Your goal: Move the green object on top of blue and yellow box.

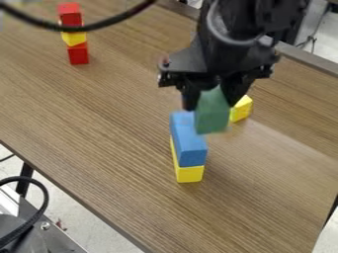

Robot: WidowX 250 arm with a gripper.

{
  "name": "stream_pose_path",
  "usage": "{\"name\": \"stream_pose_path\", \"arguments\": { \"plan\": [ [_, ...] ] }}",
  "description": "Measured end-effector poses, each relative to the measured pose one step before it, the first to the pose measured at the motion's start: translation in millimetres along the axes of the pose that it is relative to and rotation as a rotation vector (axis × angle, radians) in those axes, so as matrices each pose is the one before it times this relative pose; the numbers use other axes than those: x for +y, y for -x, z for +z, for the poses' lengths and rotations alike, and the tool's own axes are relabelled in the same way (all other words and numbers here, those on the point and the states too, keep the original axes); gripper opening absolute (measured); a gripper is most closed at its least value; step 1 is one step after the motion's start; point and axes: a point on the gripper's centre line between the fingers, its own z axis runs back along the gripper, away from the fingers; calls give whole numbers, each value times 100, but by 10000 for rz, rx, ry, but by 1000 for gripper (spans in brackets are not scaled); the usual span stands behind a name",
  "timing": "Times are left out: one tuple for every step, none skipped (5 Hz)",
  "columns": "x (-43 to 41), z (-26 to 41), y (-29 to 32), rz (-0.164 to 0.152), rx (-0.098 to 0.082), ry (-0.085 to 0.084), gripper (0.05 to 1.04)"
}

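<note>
The black gripper (pixel 210 96) hangs from the top of the camera view, right of centre, shut on the green block (pixel 212 112). The green block is held upright, its lower part overlapping the right edge of the blue block (pixel 189 143) in the view. That blue block lies lengthwise on a yellow block (pixel 190 174), which shows below it and along its left side. How much height separates the green block from the blue one I cannot tell.
Behind the green block, to its right, a separate yellow block (pixel 241 108) sits on the wooden table (pixel 99 128). A tower of red and yellow blocks (pixel 74 38) stands at the upper left. A black cable crosses the top left.
</note>
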Motion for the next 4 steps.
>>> {"name": "stream_pose_path", "arguments": {
  "plan": [
    [136,-755,642,-46,140,172,572],
    [205,-896,519,-38,154,-52,572],
    [-3,-394,221,-2,87,-11,572],
    [167,-235,66,-32,29,-76,572]
  ]
}}
